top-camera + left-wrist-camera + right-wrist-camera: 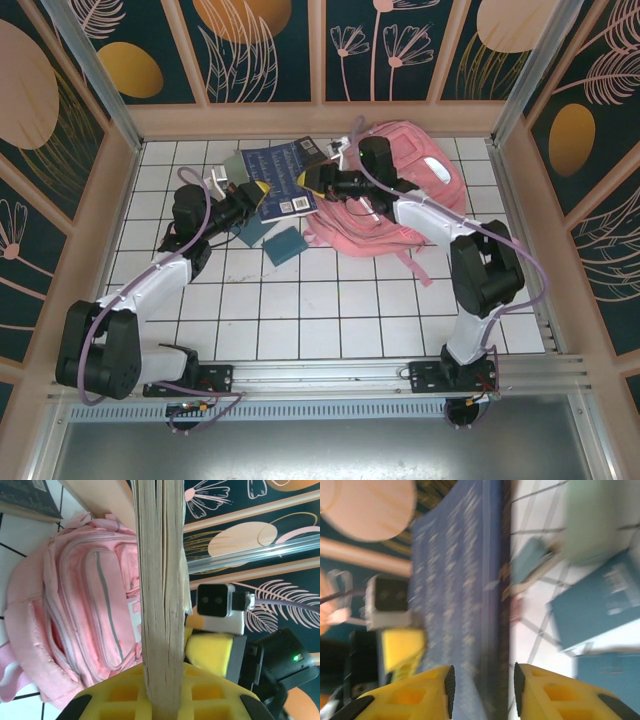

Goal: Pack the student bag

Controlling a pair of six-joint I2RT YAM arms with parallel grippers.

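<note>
Currently left gripper (161, 690) pinching blue book (283, 175) edge; right gripper (482, 680) straddling it, contact unclear from blur. Advise firm left hold, right clearing sideways before student bag (410, 150).

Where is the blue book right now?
Top view: the book is held at the back centre by the left gripper, just left of the bag.

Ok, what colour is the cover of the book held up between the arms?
Dark blue with white print; the book shows best in the top external view.
</note>
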